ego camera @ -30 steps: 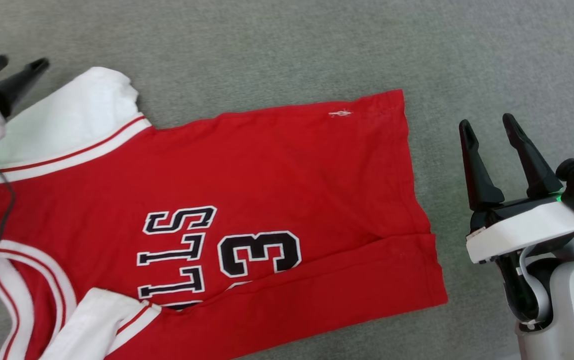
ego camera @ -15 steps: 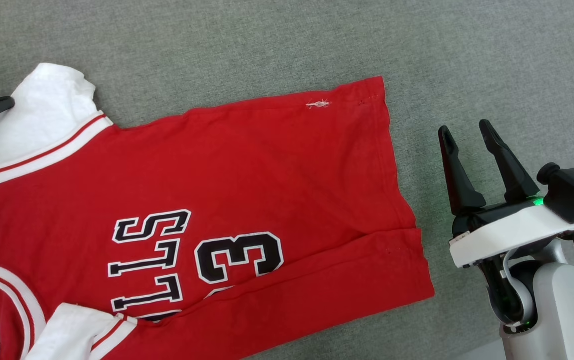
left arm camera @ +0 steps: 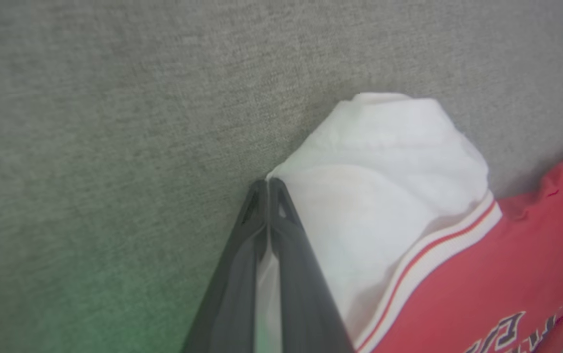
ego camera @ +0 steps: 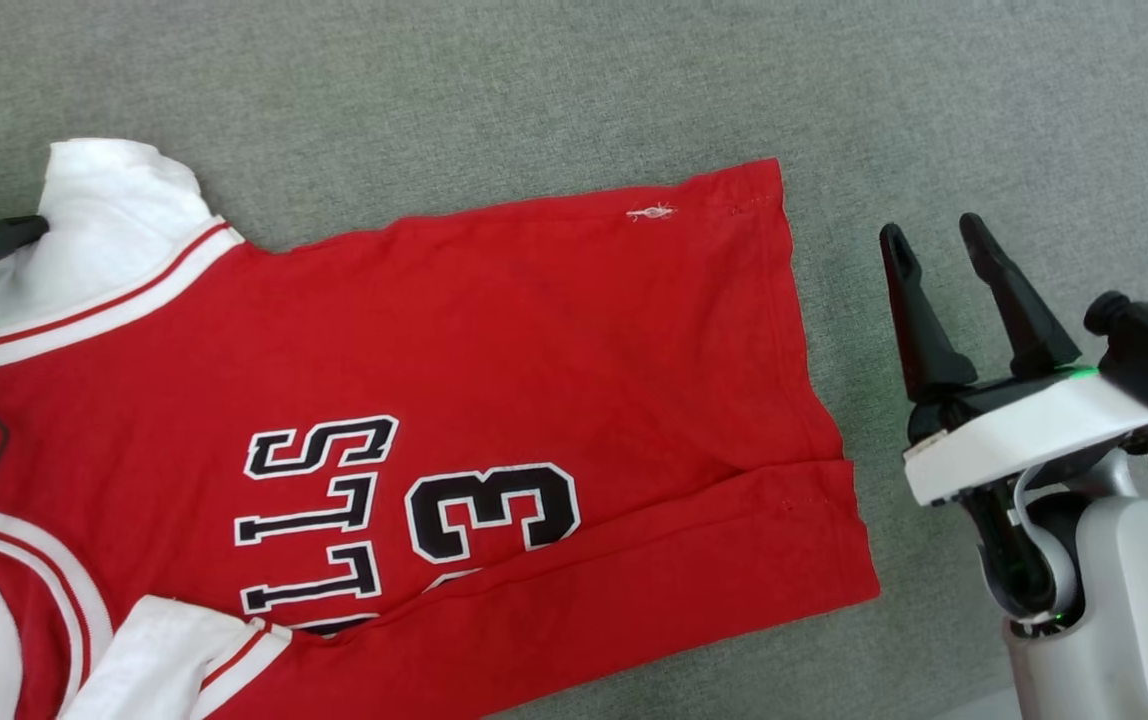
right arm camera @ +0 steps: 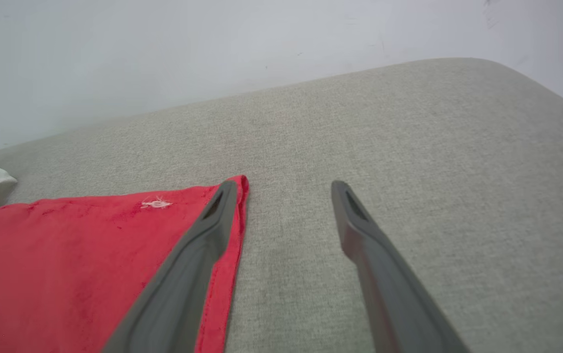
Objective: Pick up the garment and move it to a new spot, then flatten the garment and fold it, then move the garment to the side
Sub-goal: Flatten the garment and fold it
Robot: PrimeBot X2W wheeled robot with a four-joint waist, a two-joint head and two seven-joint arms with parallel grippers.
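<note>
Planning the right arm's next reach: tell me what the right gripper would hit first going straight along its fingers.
Probably the bare grey cushion, just beside the garment. The right gripper stands open, and its line seems to miss the red cloth, though depth is unclear.

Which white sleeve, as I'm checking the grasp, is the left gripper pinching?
The far sleeve, upper left in the head view: the left gripper is shut on its edge. The near sleeve lies untouched at the bottom.

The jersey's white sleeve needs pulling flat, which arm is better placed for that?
Left. The left gripper is shut on the jersey's white sleeve; the right gripper stands open beside the hem.
</note>
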